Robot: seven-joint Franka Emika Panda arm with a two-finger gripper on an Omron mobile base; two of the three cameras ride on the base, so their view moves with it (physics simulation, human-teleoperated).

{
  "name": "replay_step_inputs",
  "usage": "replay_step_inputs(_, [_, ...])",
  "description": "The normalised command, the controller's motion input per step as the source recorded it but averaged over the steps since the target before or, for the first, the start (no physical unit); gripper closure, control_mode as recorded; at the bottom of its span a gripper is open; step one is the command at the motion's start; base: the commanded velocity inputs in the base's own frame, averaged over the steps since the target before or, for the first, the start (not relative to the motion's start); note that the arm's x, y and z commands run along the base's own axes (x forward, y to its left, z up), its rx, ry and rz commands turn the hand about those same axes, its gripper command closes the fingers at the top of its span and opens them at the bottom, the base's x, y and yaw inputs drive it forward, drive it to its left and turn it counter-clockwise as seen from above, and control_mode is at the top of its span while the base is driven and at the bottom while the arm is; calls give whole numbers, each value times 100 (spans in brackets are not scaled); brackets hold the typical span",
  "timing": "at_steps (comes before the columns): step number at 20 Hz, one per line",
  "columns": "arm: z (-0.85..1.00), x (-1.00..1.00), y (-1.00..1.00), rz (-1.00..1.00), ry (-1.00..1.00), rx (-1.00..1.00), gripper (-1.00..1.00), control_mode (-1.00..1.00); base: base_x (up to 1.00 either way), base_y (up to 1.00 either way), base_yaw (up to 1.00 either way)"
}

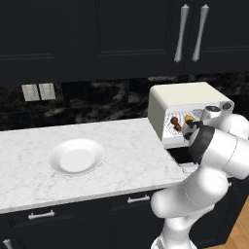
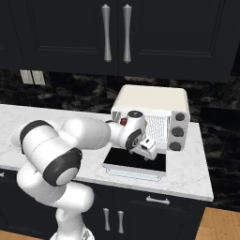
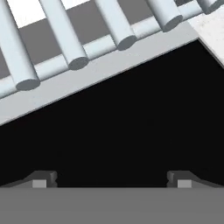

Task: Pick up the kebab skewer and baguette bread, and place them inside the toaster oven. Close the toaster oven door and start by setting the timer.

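Fingertips of my gripper stand wide apart at the bottom of the hand view, with nothing between them. Just ahead of them is the dark glass of the toaster oven door, which lies dropped open and flat. Beyond its pale frame edge the pale bars of the wire rack run away from me, their blunt ends pointing toward my fingers.

From the right base view my gripper hangs just above the open door, close in front of the oven's mouth. The toaster oven is a cream-white box with three dark knobs down its right side, standing on the white marble counter against a black stone backsplash.

From the left base view I can see the kebab skewer and the baguette bread lying side by side on the rack inside the oven, the dark chunky skewer to the left of the golden loaf. Well apart to the left on the counter sits a white plate. Dark cabinets with pale bar handles hang above.
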Motion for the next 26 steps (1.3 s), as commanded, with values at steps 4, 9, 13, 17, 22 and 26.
replay_step_inputs(4, [0,27,0,-11,0,0,-100,-100,0,0,0])
replay_step_inputs(9, [0,41,0,-14,0,0,-100,-100,0,0,0])
replay_step_inputs(13, [0,58,0,-16,0,0,-100,-100,0,0,0])
replay_step_inputs(17, [2,44,0,-12,0,0,-100,-100,0,0,0])
replay_step_inputs(22, [0,-13,0,-3,0,0,-100,-100,0,0,0])
replay_step_inputs(26, [6,-89,-2,4,-4,0,-100,-100,0,0,0])
